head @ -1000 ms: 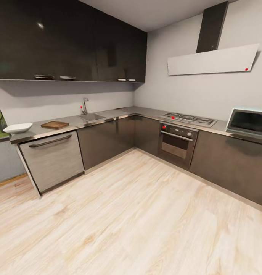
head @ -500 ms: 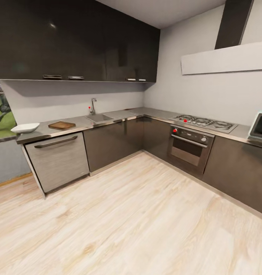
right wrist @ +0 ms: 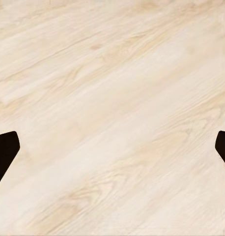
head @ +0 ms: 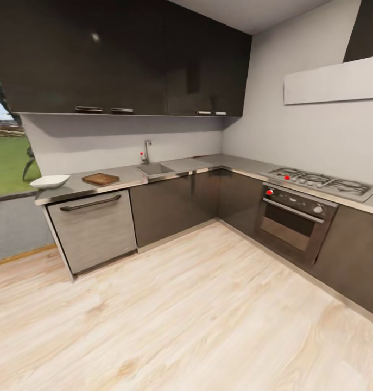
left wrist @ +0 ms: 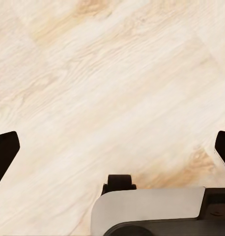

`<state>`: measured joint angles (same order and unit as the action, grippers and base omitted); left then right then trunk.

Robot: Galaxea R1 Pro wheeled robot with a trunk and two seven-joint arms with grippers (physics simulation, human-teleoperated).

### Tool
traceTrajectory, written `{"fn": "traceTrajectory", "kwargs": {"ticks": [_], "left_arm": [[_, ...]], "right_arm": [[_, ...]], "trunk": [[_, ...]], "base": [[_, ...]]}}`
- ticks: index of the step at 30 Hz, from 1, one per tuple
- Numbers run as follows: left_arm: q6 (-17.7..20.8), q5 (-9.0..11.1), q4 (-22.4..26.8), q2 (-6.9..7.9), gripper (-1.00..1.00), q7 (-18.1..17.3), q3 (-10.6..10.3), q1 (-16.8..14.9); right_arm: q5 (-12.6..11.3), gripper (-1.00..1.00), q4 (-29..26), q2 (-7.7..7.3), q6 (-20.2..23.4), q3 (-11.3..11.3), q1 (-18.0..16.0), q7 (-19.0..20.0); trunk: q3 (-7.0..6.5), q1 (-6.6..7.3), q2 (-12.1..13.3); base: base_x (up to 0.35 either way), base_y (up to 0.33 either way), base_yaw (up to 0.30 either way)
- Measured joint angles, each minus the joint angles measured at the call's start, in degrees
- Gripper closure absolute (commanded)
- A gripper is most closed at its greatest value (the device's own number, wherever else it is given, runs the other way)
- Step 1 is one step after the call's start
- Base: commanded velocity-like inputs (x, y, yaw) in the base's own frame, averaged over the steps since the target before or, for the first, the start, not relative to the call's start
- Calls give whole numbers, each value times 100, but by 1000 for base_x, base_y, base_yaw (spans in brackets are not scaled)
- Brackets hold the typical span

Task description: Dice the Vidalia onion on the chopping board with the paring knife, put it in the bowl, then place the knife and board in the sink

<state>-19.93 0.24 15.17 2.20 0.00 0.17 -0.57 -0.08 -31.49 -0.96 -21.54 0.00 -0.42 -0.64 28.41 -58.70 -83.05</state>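
Far across the room, the grey countertop [head: 126, 176] runs along the back wall in the head view. The sink [head: 154, 169] is set into it, with its tap [head: 147, 151] behind. To the left of the sink lies the brown chopping board [head: 100, 178], and further left stands the white bowl [head: 50, 181]. The Vidalia onion is hidden inside the basin, and the paring knife is out of view. My left gripper [left wrist: 112, 152] is open over bare wooden floor. My right gripper [right wrist: 112, 152] is open too, also above floorboards, with nothing between its fingers.
A light wood floor [head: 197, 304] stretches between me and the cabinets. A hob [head: 319, 182] and an oven [head: 295, 220] fill the right-hand run. Below the board is a steel-fronted dishwasher. A window [head: 10, 163] is at the far left, and dark wall cupboards [head: 126, 54] hang above.
The camera has swung left, so the whole picture has shifted right: the sink, board and bowl sit further right, and the microwave has left the frame. Nothing on the counter moved.
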Motion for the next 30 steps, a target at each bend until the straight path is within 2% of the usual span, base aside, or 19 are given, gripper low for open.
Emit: {"fn": "traceTrajectory", "kwargs": {"ticks": [30], "left_arm": [[0, -8, 0, 0, -100, 0, 0, 0]], "right_arm": [[0, -100, 0, 0, 0, 0, 0, 0]], "trunk": [[0, 0, 0]], "base": [[293, -148, 242]]}}
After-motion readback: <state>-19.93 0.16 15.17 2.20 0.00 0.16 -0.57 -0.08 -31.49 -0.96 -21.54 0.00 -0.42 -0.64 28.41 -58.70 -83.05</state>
